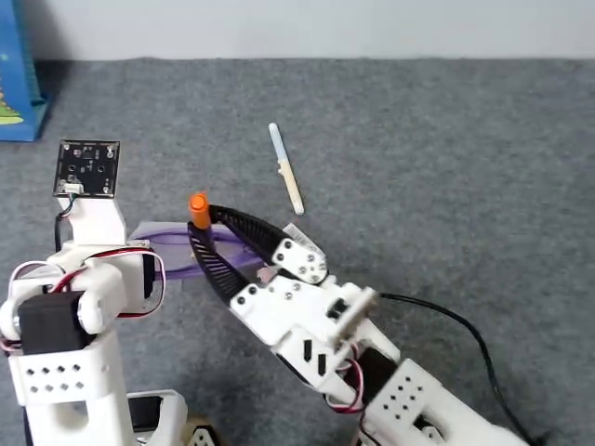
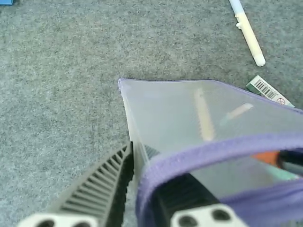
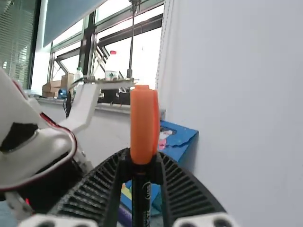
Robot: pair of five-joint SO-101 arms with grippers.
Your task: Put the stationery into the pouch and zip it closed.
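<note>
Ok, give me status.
Left gripper shut on pouch edge, mouth open. Right gripper shut on marker, upright at the mouth. Pen lies on carpet beyond, nothing in the way.

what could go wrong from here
1. The marker in the right gripper stands upright at the pouch mouth; it may catch the purple rim instead of sliding in.
2. The left gripper pinches only one pouch edge, so a push could pull it loose.
3. The pen lies outside on the carpet.
</note>
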